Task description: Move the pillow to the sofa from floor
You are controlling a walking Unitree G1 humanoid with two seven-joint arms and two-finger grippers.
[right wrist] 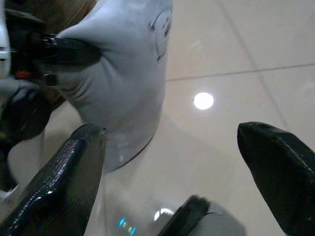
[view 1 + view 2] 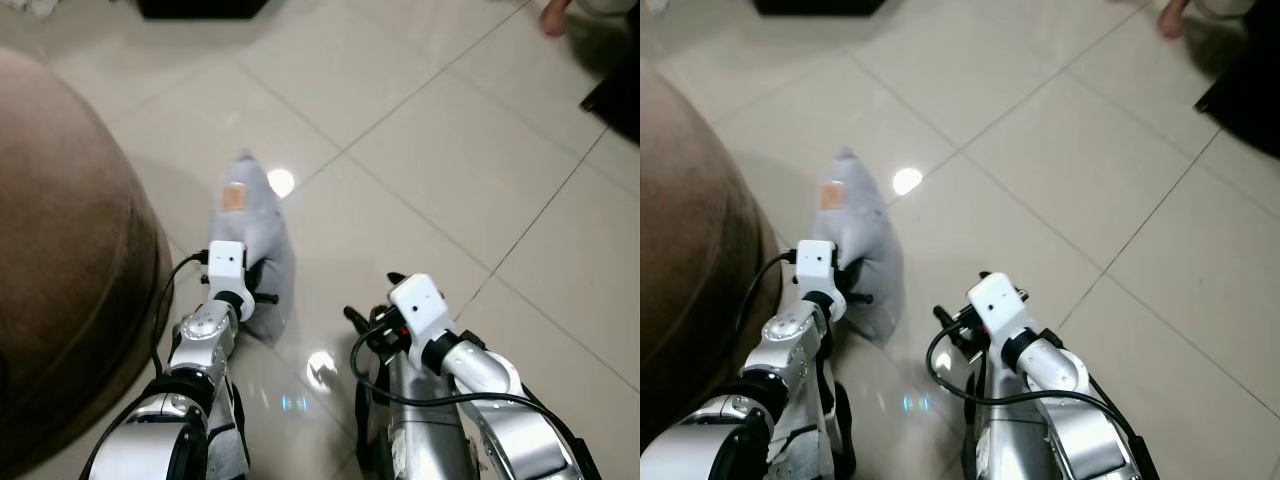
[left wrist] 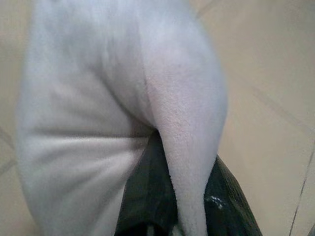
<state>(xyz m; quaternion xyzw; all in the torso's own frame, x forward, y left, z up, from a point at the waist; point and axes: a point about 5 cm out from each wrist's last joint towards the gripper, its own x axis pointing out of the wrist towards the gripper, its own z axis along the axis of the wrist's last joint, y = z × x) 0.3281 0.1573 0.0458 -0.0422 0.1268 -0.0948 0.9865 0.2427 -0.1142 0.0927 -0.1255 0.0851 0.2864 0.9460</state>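
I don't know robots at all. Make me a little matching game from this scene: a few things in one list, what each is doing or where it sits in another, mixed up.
Things:
1. soft grey pillow
2. left gripper
3. right gripper
4. brown sofa

States:
a. fingers wide apart, holding nothing
b. at the robot's left, edge of view
c. pinched at one fold, bottom touching the tiled floor
d. clamped on fabric

Pairs: 1-c, 2-d, 3-a, 4-b

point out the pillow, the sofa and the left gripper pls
pillow [image 2: 250, 225], left eye view, on its grey upper face.
sofa [image 2: 70, 240], left eye view, on its brown rounded arm.
left gripper [image 3: 189, 216], left wrist view, between the black jaws pinching the pillow's fold.
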